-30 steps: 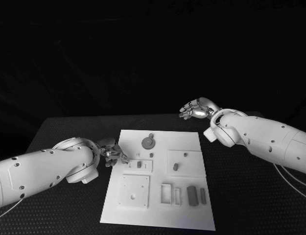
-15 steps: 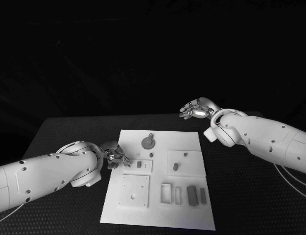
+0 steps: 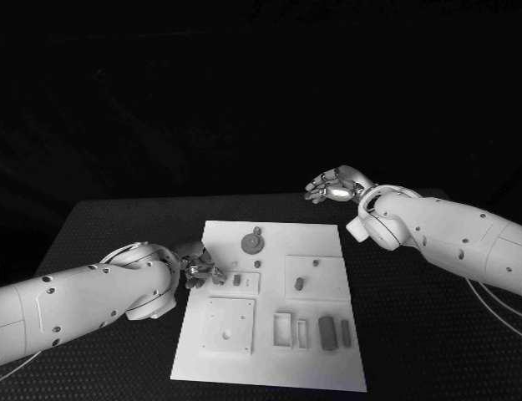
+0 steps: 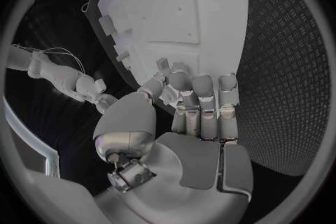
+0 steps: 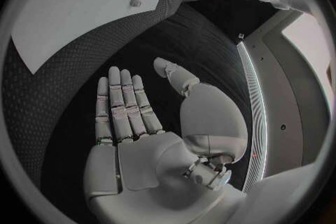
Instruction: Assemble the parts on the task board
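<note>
Bare black table [image 3: 116, 225] all round the board [image 3: 321, 238], narrow on the far side and wide along both long edges. Left hand [image 3: 198, 266] at the board's left edge, fingers curled over it, blocking reach to the small part [image 3: 222, 271] just beside and to the pocket [image 3: 238, 282] near it. Left arm [image 3: 68, 301] across the near-left table, closing that approach. Right hand [image 3: 331, 187] flat-fingered above the far-right table, off the board, apart from everything; right arm [image 3: 465, 242] over the right side. Open from above: round part [image 3: 252, 243], right square plate [image 3: 316, 277], near slots [image 3: 315, 331]. In the right wrist view, dark cloth past the table's edge behind the hand [image 5: 150, 123].
</note>
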Robot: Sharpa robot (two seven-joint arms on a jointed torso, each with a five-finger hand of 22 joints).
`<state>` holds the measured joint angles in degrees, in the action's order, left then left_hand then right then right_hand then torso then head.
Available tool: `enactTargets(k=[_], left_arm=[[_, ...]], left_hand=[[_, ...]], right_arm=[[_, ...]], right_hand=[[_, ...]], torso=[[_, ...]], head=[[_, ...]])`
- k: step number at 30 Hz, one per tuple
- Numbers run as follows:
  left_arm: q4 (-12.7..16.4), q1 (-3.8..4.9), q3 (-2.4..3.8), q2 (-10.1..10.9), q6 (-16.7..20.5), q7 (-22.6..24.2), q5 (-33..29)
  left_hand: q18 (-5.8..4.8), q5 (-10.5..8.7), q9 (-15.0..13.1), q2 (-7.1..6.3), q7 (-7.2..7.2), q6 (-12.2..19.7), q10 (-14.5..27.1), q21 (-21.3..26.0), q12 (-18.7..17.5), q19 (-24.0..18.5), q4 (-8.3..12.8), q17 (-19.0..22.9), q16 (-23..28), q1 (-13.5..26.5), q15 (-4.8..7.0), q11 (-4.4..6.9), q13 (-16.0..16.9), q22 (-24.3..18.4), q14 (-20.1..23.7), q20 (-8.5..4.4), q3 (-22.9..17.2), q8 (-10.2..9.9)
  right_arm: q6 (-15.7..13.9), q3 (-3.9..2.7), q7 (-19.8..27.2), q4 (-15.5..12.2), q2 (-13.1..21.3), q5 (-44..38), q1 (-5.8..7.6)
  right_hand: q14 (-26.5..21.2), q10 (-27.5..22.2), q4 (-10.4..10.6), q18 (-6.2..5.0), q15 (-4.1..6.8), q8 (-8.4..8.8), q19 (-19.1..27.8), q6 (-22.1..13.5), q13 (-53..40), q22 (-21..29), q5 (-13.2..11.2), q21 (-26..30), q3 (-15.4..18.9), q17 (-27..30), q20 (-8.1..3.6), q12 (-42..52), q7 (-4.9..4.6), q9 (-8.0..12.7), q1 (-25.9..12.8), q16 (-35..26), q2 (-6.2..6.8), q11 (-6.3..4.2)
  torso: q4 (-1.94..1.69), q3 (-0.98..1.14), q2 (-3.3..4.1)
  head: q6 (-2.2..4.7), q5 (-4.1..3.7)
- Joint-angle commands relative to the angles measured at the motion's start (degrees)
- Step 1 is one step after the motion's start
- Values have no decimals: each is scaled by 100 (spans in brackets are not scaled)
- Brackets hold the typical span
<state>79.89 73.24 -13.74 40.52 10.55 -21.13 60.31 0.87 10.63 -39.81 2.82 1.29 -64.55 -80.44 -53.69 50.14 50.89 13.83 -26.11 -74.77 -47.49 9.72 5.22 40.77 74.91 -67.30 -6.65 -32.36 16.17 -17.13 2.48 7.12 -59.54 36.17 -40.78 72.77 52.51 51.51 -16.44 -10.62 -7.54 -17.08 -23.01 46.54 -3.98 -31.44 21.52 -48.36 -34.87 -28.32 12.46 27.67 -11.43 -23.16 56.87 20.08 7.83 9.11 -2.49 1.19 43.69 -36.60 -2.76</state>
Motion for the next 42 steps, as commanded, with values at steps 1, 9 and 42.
enactTargets(k=[1,9,42], left_arm=[[-11,-6,3,-26,4,-24,166],[-60,-16,3,-55,29,-66,304],[-213,-89,4,-175,8,-85,374]], left_hand=[[-43,34,-13,65,-58,-393,-3,-35,32,31,-25,-1,-38,9,57,44,9,98,-56,-801,0,47],[-42,78,-16,94,-71,-417,-14,-45,58,40,-14,-10,-64,51,67,58,25,102,-72,-808,7,65],[-40,104,-20,165,-93,-456,-19,-73,122,57,26,-28,-120,177,89,80,64,109,-85,-823,23,103]], right_arm=[[72,-2,53,-11,-7,1,1],[69,-2,54,-28,1,1,1],[76,-2,57,-76,6,1,1]], right_hand=[[4,42,9,102,-32,-17,40,-33,6,-8,37,30,31,5,1,-38,-19,6,-12,-30,-17,-6],[5,42,9,103,-32,-18,41,-34,6,-9,39,30,32,5,1,-39,-19,7,-14,-31,-17,-6],[6,46,11,103,-32,-20,41,-34,5,-11,45,31,32,6,1,-44,-19,10,-24,-33,-22,-6]], torso=[[-2,-4,0],[-11,-3,-4],[-8,0,-3]], head=[[-26,-4],[-26,4],[-60,-1]])
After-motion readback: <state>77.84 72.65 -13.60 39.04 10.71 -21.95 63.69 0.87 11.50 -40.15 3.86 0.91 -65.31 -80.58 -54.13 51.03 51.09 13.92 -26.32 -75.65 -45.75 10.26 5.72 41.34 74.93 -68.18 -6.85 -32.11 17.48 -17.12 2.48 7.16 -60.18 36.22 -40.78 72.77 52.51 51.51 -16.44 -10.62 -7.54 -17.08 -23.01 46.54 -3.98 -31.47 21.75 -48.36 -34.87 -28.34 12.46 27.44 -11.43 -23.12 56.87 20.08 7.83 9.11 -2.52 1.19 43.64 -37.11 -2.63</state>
